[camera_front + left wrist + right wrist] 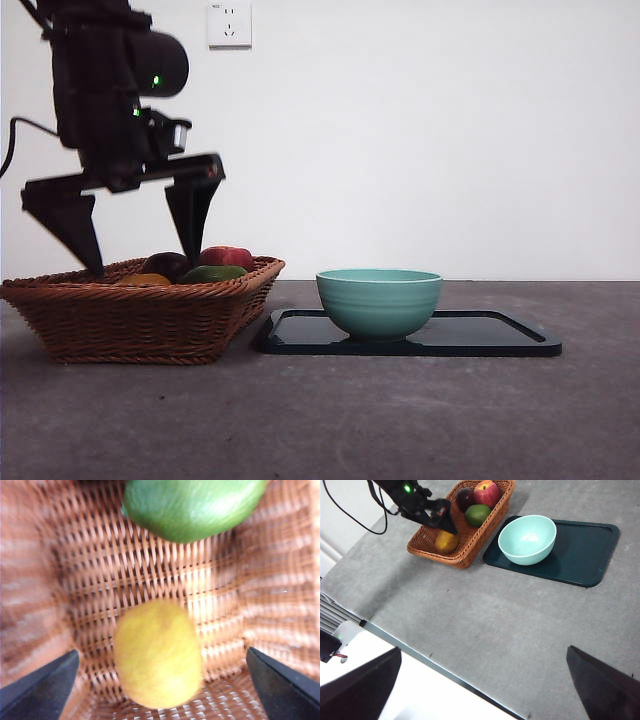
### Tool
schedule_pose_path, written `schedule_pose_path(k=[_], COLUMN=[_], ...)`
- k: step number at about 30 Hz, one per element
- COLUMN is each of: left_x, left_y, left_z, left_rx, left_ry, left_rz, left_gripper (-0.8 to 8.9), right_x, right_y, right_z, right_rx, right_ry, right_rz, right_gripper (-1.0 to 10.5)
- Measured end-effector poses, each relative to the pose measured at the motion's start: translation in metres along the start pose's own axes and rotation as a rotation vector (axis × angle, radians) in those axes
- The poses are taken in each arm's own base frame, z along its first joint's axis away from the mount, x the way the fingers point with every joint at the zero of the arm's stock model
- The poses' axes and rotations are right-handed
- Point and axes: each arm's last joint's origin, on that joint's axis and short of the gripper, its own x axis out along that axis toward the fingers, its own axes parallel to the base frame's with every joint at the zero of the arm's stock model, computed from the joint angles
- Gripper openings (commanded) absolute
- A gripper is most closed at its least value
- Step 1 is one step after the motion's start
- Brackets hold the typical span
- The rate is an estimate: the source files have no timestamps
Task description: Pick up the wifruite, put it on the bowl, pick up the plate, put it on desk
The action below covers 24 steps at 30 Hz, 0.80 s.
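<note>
The left gripper (160, 680) is hovering jaws apart — the wifruite (157, 652) lying directly between them in the basket (280, 580).

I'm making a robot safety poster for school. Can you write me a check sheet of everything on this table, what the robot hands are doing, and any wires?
Surface: grey desk, nothing spilled.
Job's things: orange-yellow wifruite lies in the wicker basket; mint bowl, nothing seen inside it, stands on the dark tray.
Clutter: green fruit, red fruit and dark purple fruit share the basket.
Grippers: left gripper open, just above the basket, jaws on either side of the wifruite, not touching it. Right gripper open, high above the desk's near edge, holding nothing.
Cables: black cable hangs off the left arm, above the desk.
Surroundings: white wall with a socket.
</note>
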Motion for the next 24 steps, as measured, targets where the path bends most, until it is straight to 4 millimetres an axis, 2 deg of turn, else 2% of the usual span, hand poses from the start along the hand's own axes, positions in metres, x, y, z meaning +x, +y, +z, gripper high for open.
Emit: schedule_pose_path(k=[5, 11, 15, 19, 24], left_x=[-0.029, -0.101, -0.144, -0.179, -0.213], left_y=[-0.002, -0.007, -0.012, -0.019, -0.025], left_z=[-0.004, -0.027, -0.050, -0.077, -0.117], left_rx=[0.028, 0.083, 0.144, 0.228, 0.334], left_ry=[-0.039, -0.184, -0.267, -0.341, -0.376], left_rz=[-0.041, -0.182, -0.299, -0.338, -0.367], left_gripper=[5.69, 5.62, 5.62, 5.62, 5.62], right_x=[0.000, 0.000, 0.000, 0.000, 0.000], right_y=[0.000, 0.000, 0.000, 0.000, -0.001], right_z=[0.001, 0.002, 0.004, 0.006, 0.008], right_rx=[-0.003, -0.010, -0.016, -0.024, -0.027], right_ry=[-0.008, -0.025, -0.046, -0.068, -0.087], right_rz=[0.001, -0.001, -0.023, -0.031, -0.062], right_gripper=[5.6, 5.6, 5.6, 5.6, 5.6])
